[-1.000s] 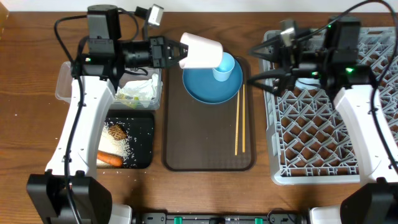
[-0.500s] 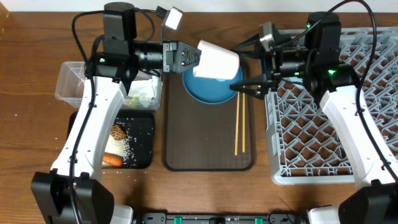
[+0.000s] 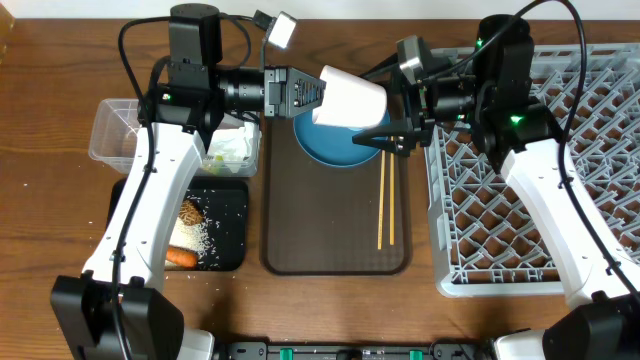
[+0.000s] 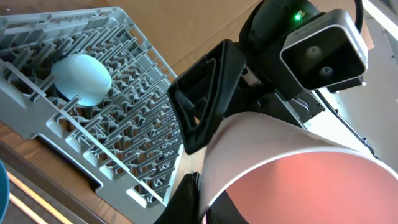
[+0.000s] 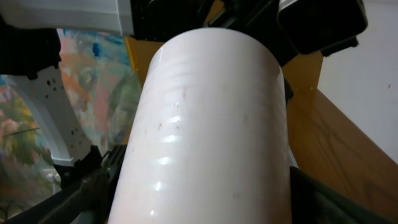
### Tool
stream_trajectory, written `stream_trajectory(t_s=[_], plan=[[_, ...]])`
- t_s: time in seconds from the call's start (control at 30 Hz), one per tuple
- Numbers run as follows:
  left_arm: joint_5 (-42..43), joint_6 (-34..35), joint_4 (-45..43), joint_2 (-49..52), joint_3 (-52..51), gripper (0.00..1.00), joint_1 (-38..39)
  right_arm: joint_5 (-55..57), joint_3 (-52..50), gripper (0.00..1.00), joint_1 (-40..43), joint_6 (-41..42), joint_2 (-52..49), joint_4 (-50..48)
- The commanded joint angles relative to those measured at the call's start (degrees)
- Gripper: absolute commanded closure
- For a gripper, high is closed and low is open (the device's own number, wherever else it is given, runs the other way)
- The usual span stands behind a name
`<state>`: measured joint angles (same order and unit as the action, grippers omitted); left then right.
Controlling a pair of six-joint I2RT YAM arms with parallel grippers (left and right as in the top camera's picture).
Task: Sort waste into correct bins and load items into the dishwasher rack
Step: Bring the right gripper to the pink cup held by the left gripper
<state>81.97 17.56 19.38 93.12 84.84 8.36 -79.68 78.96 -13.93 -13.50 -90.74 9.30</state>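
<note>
- Grips the white-pink cup by its rim with the left gripper, jaws closed on the wall.
- Holds it in the air over the far edge of the brown tray, above the blue plate.
- Lies sideways: long axis left to right, mouth toward the left arm, base toward the dishwasher rack.
- Straddles the base end with the right gripper, jaws spread wide; contact impossible to tell.
- Little room between the two arms; bare tray floor toward the near edge, chopsticks along its right edge.
- In the rack, a light-blue bowl, dome up, close to one wall.
- Wooden table; clear tub and black tray at the left.
</note>
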Motion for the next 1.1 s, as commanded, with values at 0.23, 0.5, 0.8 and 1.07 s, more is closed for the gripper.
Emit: stream_trajectory(t_s=[0.23,0.5,0.8,1.07], plan=[[0.9,-1.0,-0.3,0.5,0.4,0.94,0.0,-0.3,-0.1,0.24,-1.9,2.6,-0.4,-2.4],[0.9,-1.0,-0.3,0.5,0.4,0.94,0.0,-0.3,-0.1,0.37,-1.9,2.8,-0.4,-2.5],[0.9,-1.0,-0.3,0.5,0.4,0.87,0.0,0.9,-0.1,0.57,-1.9,2.8,-0.4,-3.1],[-1.7,-1.9,-0.2,0.5,0.4,0.83,0.0,2.3,-0.1,0.65,-1.8,2.8,-0.4,-3.3]])
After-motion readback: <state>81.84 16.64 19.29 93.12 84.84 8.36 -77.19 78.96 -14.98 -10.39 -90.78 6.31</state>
